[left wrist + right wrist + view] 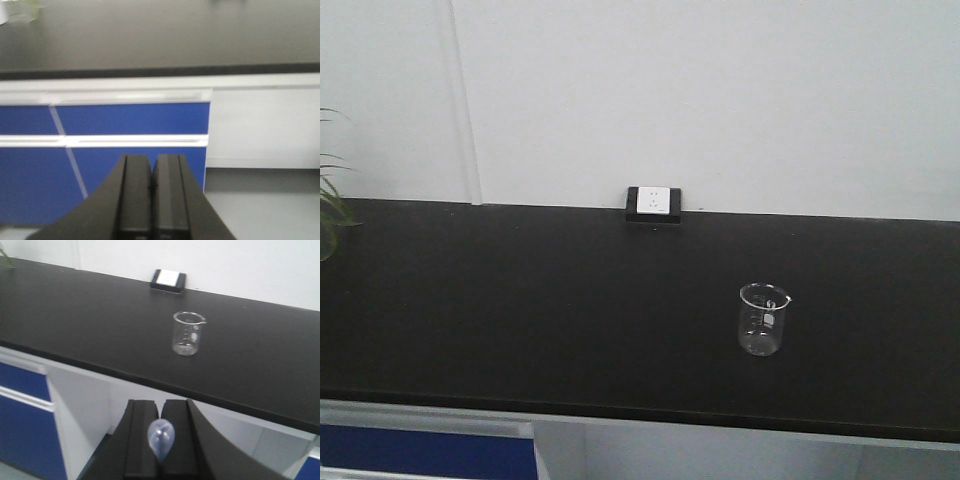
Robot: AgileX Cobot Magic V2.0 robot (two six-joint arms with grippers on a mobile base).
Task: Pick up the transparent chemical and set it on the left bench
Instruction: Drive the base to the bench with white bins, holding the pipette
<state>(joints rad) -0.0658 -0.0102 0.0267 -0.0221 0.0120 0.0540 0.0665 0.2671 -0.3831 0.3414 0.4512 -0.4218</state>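
We are seeing green leaves (328, 215) poking in at the left edge, a socket (653, 202) sitting at the back centre of the desk (520, 300), the clear beaker (764, 319) standing upright right of centre, our left claw (151, 160) sitting fully closed, our right claw (161, 407) pinching the dropper (161, 436) bulb.

right jaws: pinching dropper bulb (161, 436) | beaker (188, 333): upright on black bench (75, 325) | socket (168, 280): at bench rear

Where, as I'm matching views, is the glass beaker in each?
Front: glass beaker right of centre on the benchtop.
Left wrist: not in it.
Right wrist: glass beaker upper centre, beyond the right hand gripping a dropper.
Shared landmark: wall socket behind it, to its left.
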